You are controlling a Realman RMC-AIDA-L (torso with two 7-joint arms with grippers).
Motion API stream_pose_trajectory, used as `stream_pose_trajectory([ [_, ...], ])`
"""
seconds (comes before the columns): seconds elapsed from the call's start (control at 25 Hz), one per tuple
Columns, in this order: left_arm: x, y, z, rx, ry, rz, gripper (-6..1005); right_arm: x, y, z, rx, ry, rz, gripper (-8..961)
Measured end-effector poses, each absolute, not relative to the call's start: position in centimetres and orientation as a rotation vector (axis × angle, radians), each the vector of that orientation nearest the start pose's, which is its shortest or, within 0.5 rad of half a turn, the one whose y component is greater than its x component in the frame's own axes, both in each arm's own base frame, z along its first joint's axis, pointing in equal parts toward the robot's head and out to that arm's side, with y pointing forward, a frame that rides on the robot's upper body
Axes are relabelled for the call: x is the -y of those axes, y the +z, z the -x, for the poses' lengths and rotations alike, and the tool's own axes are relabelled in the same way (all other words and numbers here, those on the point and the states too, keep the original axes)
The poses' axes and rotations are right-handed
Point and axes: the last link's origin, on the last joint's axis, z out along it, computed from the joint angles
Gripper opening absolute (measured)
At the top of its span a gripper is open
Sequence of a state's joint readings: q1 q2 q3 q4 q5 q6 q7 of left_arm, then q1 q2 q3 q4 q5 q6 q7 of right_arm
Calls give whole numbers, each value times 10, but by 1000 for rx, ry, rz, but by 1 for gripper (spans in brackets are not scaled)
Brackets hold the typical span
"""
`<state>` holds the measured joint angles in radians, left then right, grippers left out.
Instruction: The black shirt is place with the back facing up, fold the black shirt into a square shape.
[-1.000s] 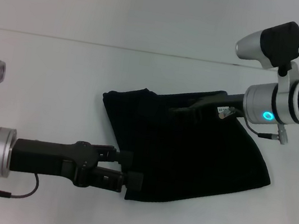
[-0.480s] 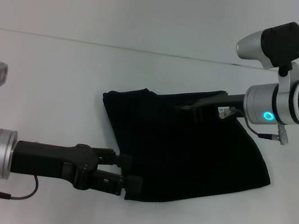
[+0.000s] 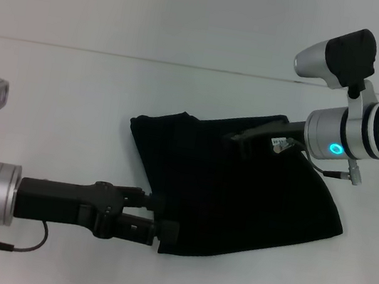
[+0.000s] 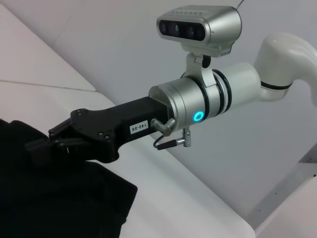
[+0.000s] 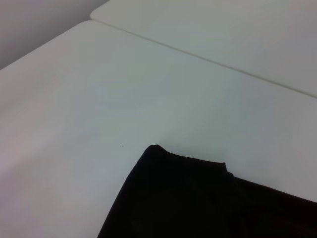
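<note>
One folded black shirt (image 3: 232, 192) on the table (image 3: 74, 95); two grippers at it: left gripper (image 3: 163, 217) at its near-left corner, right gripper (image 3: 240, 141) at its far edge, left jaws open, right jaws nearly closed.

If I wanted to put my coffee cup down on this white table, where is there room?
Bare white table lies left of the crumpled black fabric shirt, beyond its far edge, and right of it near the front. The middle is crowded: the left pincer sits at the shirt's near-left edge, the right pincer over its far edge.
</note>
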<state>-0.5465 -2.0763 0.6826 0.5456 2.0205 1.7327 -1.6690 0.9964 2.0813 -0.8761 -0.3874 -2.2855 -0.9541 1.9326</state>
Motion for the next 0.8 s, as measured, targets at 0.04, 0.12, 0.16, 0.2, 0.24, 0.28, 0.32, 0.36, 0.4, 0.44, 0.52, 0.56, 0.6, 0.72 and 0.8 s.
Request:
stream_pose_trajectory([
  [0.04, -301, -17, 249, 1135, -906, 2842, 917, -438, -68, -179, -908, 149, 2612, -1],
  [0.12, -301, -17, 249, 1134, -905, 2843, 916, -439, -67, -178, -904, 154, 2607, -1],
  [0.16, -301, -17, 249, 1132, -904, 2843, 915, -441, -65, -178, -901, 163, 2598, -1],
  [0.2, -301, -17, 249, 1131, -904, 2844, 914, -442, -63, -178, -900, 172, 2589, -1],
  [0.24, -301, -17, 249, 1130, -904, 2845, 914, -443, -61, -178, -900, 181, 2582, -1],
  [0.28, -301, -17, 249, 1130, -904, 2845, 913, -444, -58, -179, -901, 192, 2572, -1],
  [0.32, -302, -17, 249, 1129, -904, 2845, 912, -445, -56, -179, -903, 205, 2560, 0],
  [0.36, -302, -17, 249, 1129, -904, 2844, 912, -447, -52, -181, -908, 220, 2545, 0],
  [0.4, -302, -17, 249, 1129, -904, 2843, 911, -448, -48, -183, -917, 241, 2529, 0],
  [0.44, -302, -17, 249, 1129, -904, 2843, 910, -449, -45, -185, -924, 256, 2515, 0],
  [0.52, -302, -17, 248, 1129, -905, 2843, 909, -450, -36, -190, -945, 296, 2477, 0],
  [0.56, -302, -17, 248, 1129, -905, 2843, 908, -450, -33, -193, -955, 310, 2460, 0],
  [0.6, -302, -17, 248, 1129, -906, 2842, 908, -450, -29, -197, -968, 327, 2442, 0],
  [0.72, -302, -17, 248, 1128, -907, 2843, 906, -449, -20, -209, -1011, 366, 2387, -1],
  [0.8, -303, -17, 247, 1125, -907, 2844, 905, -448, -16, -217, -1037, 380, 2356, -1],
])
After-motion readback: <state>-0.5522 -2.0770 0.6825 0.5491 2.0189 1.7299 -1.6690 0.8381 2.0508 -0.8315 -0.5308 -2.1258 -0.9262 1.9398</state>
